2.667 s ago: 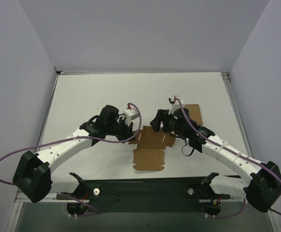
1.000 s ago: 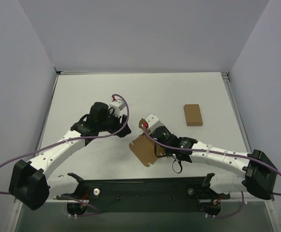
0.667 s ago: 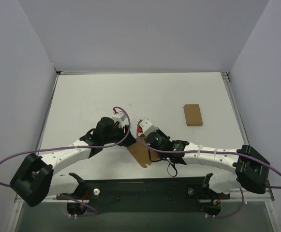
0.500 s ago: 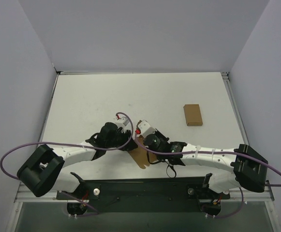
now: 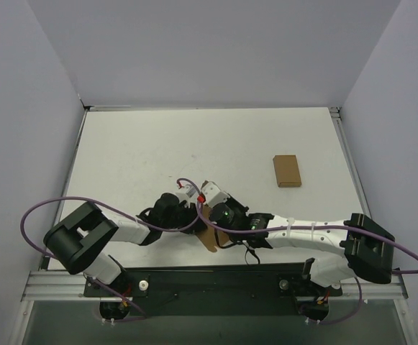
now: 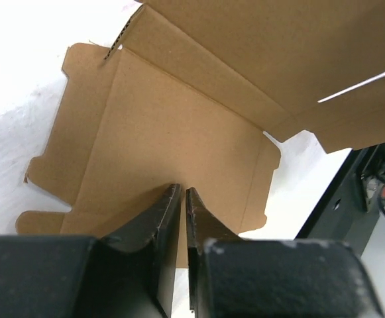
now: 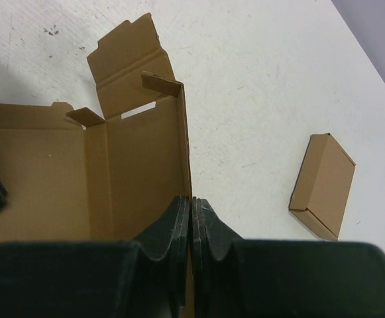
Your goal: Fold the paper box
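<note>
1. Two grippers meet at the paper box [image 5: 209,241], which is partly unfolded at the near middle of the table [image 5: 122,144].
2. The right gripper [image 7: 192,201] is clamped on one upright wall of it.
3. The left gripper [image 6: 182,192] shows only a thin slit between its fingers, over a flat panel; I cannot tell whether it grips.
4. A plain cardboard rectangle [image 5: 286,171] lies well apart, far right.

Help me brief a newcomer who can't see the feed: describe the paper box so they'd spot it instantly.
On the white table, look near the front edge, at its middle. The paper box is the brown cardboard there, one wall pinched by the right gripper. Unlike the small plain cardboard rectangle lying alone farther right, it stands opened out, with notched flaps.
</note>
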Controlling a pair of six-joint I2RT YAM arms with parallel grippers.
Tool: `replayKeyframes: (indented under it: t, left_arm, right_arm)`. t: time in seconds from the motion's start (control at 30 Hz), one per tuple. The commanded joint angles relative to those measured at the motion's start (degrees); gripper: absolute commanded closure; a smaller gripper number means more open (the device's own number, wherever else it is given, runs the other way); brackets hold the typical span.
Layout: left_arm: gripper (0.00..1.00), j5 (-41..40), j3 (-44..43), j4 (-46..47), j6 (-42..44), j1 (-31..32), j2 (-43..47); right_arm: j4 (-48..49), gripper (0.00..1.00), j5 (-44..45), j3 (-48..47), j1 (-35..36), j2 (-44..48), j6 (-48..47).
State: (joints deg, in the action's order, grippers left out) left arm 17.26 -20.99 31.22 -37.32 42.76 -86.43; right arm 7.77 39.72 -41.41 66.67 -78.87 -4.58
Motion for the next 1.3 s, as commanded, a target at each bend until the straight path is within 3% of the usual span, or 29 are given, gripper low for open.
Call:
replayKeyframes:
  t: [0.0, 0.33, 0.97, 1.27]
  left_arm:
    - [0.83, -0.73, 1.83, 5.77, -1.17, 0.39, -4.26]
    - [0.85, -0.64, 1.92, 8.06, -1.44, 0.39, -6.12]
    - [0.85, -1.17, 2.19, 7.11, -1.44, 0.57, -2.87]
    - [0.62, -4.60, -1.59, -6.77, 3.48, -1.80, 10.93]
  right_arm:
    - [-1.62, 1.00, 2.20, -2.19, 2.05, 1.88, 0.62]
    - [-5.66, 1.00, -0.61, -1.40, 5.13, -0.76, 7.56]
    - [-7.15, 1.00, -4.13, -1.57, 5.22, -6.82, 10.91]
    - [-5.84, 1.00, -7.64, 0.79, 3.82, -2.35, 8.27]
